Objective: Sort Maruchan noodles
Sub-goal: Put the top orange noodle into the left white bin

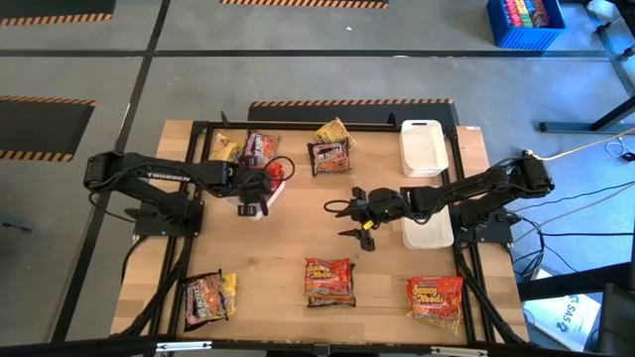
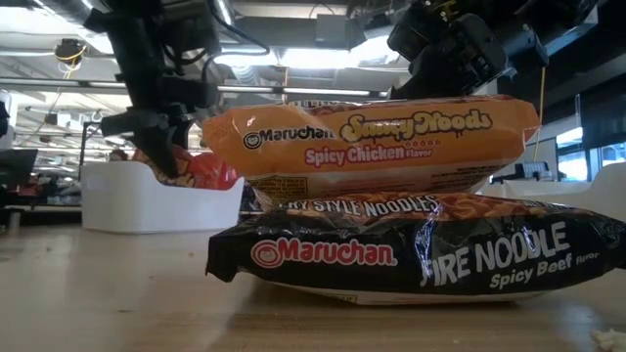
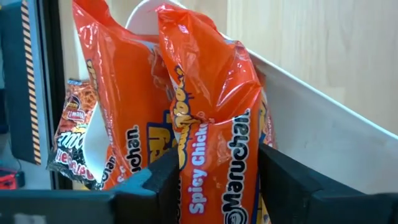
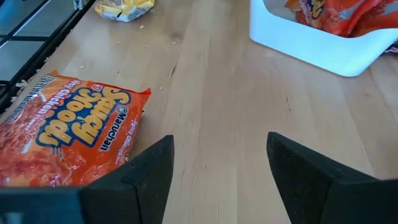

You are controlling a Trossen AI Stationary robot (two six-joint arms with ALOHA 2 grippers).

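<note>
1. The left claw [image 3: 214, 186] is opening around a crinkly red-orange plastic Maruchan packet [image 3: 211, 118] printed "Spicy Chicken", which stands upright in a small white rectangular tray [image 1: 260, 193] at the left-centre of the pale wooden counter [image 1: 298, 238].
2. A second red-orange packet [image 3: 118, 106] stands in that same tray, just beside the first one, its glossy film creased and folded.
3. The right claw [image 1: 347, 218] hangs over bare wood near the counter's middle, its two dark fingers [image 4: 146, 174] spread apart with nothing between them.
4. Two more white plastic trays [image 1: 422, 149] lie along the right side of the counter, one near the far edge and one under the right arm.
5. At the far edge lie a yellow packet [image 1: 224, 149], a dark brown-black packet [image 1: 260, 146], another yellow packet [image 1: 332, 132] and a dark packet with red print [image 1: 330, 157].
6. At the near edge, a dark packet overlapping a yellow one [image 1: 208, 296] lies at the left corner.
7. Near the middle of that edge, an orange "Saucy Noods" packet [image 2: 372, 137] rests flat on a black "Fire Noodle Spicy Beef" packet [image 2: 411, 254].
8. Another red-orange packet [image 1: 435, 297] lies flat toward the right corner.
</note>
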